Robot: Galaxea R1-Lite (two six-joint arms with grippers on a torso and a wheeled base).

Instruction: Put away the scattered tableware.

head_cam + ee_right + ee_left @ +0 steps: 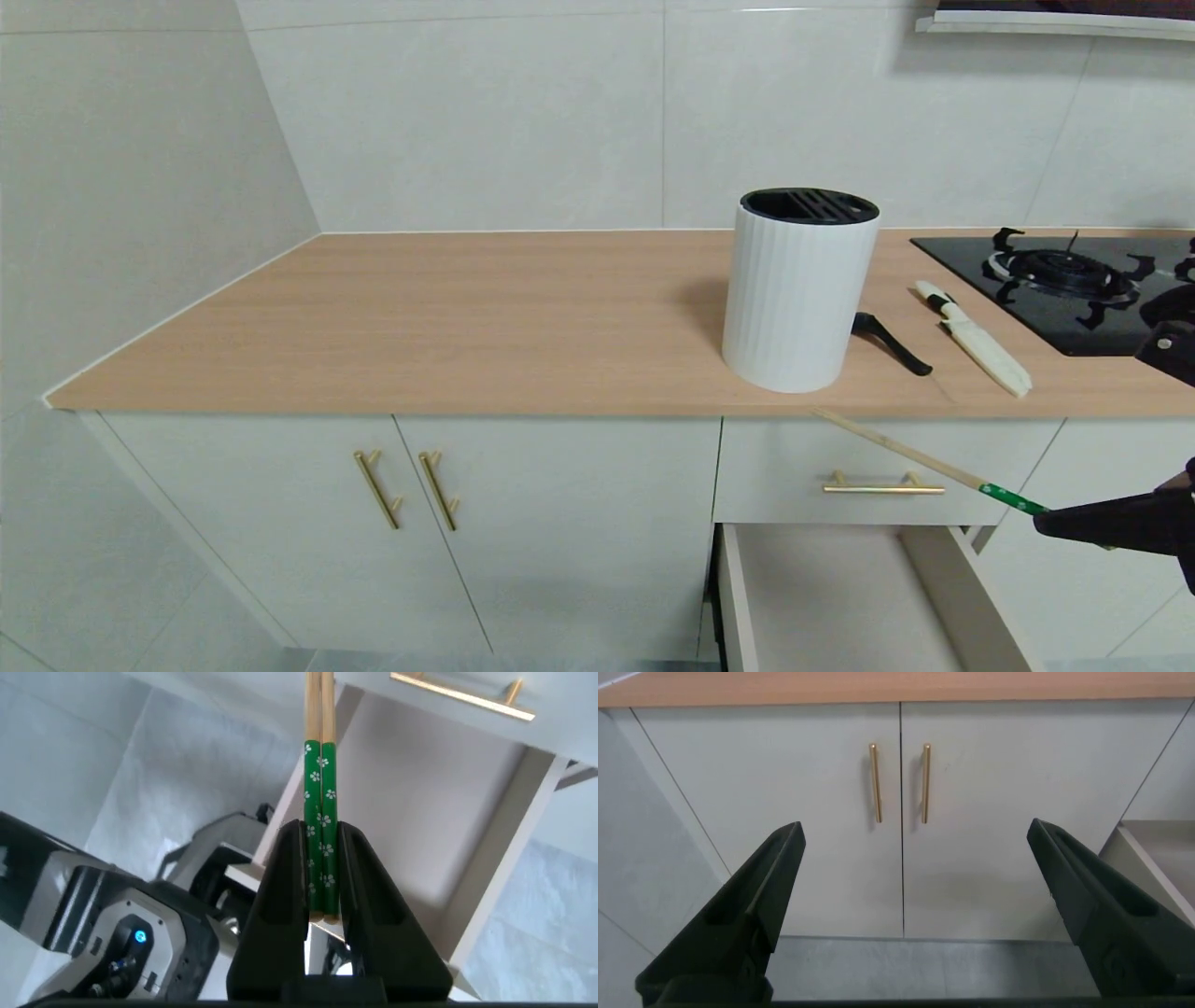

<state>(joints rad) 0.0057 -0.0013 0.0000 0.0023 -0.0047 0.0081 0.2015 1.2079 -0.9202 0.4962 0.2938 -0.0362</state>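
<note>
head view above counter (420,317), wrist views low, likely sharing drawer (840,597)

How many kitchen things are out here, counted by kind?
Chopsticks: 2, clamped in the right gripper
White knife: 1
Black-handled utensil: 1, only its handle showing
White holder: 1
Total: 5

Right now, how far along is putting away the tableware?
Done: the white lower drawer stands open. In hand: the right gripper is shut on bamboo chopsticks with green ends. Left: a cream knife and a black-handled utensil lie on the wooden counter.
</note>
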